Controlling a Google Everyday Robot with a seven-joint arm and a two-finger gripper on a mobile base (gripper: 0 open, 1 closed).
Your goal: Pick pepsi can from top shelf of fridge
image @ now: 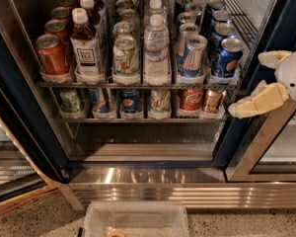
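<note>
The fridge (19,107) stands open with its dark frame around two wire racks. The pepsi can (227,59), dark blue with a round logo, stands at the front of the rightmost lane on the top shelf (138,86), with more blue cans behind it. My gripper (246,85) is at the right, just outside the fridge opening, in front of the door frame and to the right of the pepsi can. Its cream fingers (259,100) are spread apart and hold nothing.
Left of the pepsi can stand slim silver-and-blue cans (193,56), water bottles (156,51), green-marked cans (126,56), tea bottles (85,46) and red cans (52,56). The lower rack (138,118) holds more cans. A clear plastic bin (135,220) sits on the floor below.
</note>
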